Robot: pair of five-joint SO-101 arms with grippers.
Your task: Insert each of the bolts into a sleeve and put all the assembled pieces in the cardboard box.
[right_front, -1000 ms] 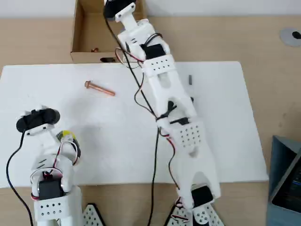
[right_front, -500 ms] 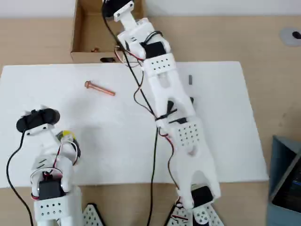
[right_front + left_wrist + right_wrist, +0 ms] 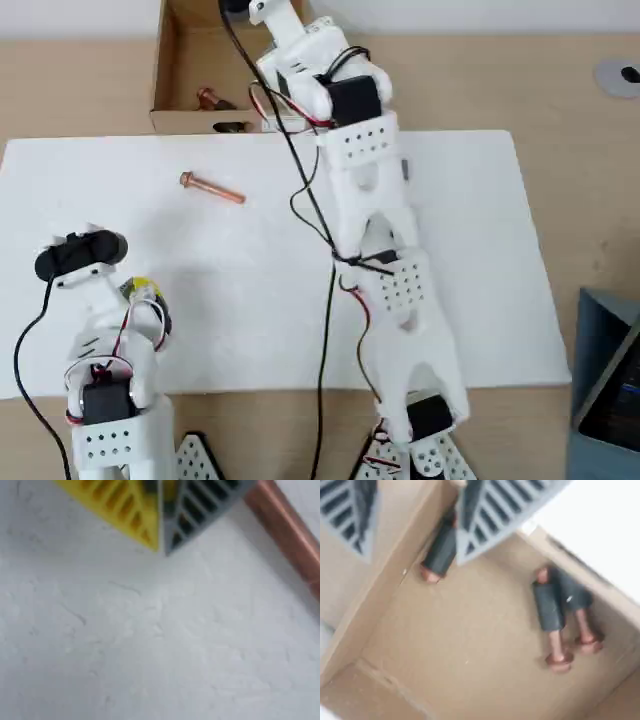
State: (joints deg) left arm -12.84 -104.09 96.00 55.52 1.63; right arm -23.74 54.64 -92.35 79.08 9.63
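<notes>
Soft, even light fell from above. On the white mat (image 3: pixel 250 300) the left arm (image 3: pixel 105 330) cast a faint grey shadow. Beside the left jaws, a copper bolt (image 3: pixel 285 525) threw a soft shadow. Below the right jaws, the cardboard box (image 3: pixel 470 645) floor lay evenly lit, and the white beyond its wall glared.

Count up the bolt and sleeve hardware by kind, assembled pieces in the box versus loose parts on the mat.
Assembled pieces in the cardboard box: 3
Loose bolts on the white mat: 2
Loose sleeves on the mat: 2
Total: 7
</notes>
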